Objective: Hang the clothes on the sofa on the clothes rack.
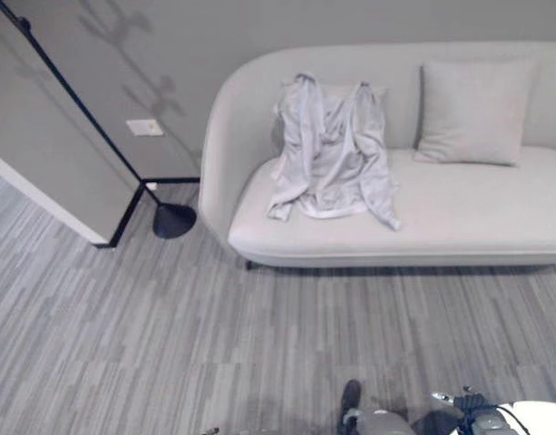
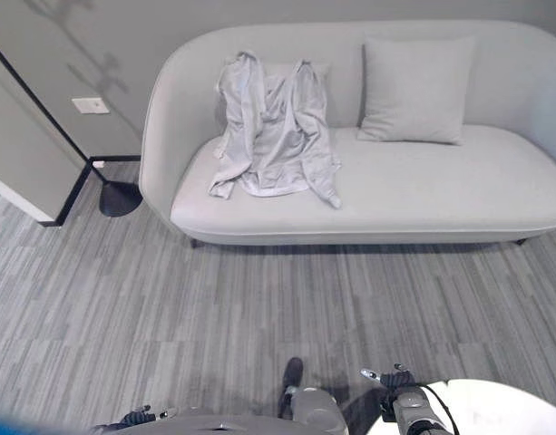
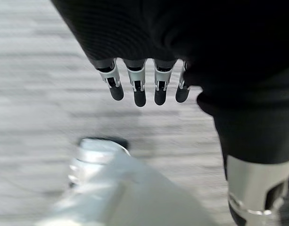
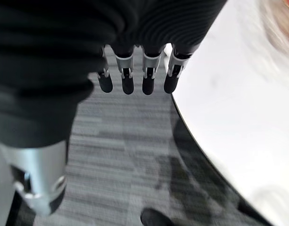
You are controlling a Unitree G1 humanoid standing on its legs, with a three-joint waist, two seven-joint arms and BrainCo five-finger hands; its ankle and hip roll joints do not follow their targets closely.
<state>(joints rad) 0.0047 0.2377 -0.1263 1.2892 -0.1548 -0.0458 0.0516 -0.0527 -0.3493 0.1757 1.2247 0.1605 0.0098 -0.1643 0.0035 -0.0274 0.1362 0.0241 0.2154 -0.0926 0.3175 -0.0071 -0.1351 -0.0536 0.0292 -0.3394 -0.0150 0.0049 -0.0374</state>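
1. One pale grey shirt [image 1: 332, 149] lay crumpled on the sofa [image 1: 459, 217], draped from the backrest down onto the seat, toward the sofa's left end.
2. Grey cushion [image 1: 474, 111] leaned upright against the backrest, to the right of the shirt and apart from it.
3. Left hand [image 3: 142, 82] hung over the striped floor [image 1: 169, 326], fingers straight and relaxed, grasping nothing.
4. Right hand [image 4: 135, 73] hung likewise, fingers released and empty, beside the rim of a round white counter [image 4: 238, 117].
5. Black round stand base [image 1: 174, 219] sat on the floor just left of the sofa, with a thin black pole rising from it.
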